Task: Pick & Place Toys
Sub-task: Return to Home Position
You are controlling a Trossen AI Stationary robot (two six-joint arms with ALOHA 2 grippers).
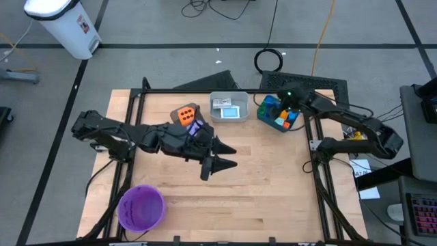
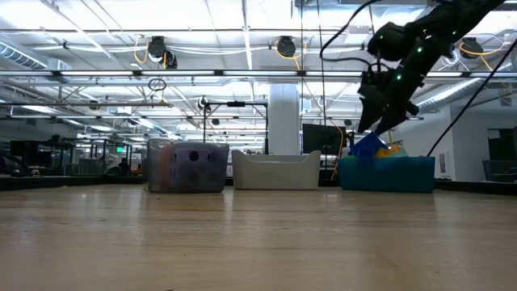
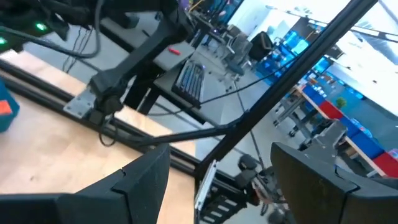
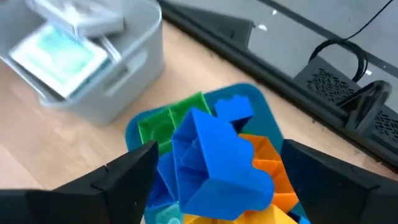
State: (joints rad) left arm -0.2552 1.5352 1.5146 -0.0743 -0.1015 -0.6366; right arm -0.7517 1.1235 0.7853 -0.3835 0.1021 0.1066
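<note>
Wooden table (image 1: 273,191), one o'clock: right gripper (image 1: 289,106) gapes over light, slick bricks (image 4: 214,155); I'd pinch flat sides. Left gripper (image 1: 232,157) gapes mid-table.

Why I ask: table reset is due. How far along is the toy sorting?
Nearly done. Coloured plastic bricks fill the teal bin, whitish cards lie in the white bin, an orange die and a purple die sit in the clear bin; no loose toy shows on the wooden table. In hand: nothing; the right end effector, over the bricks, and left end effector, mid-table, are open. Left: probably parking both arms.
</note>
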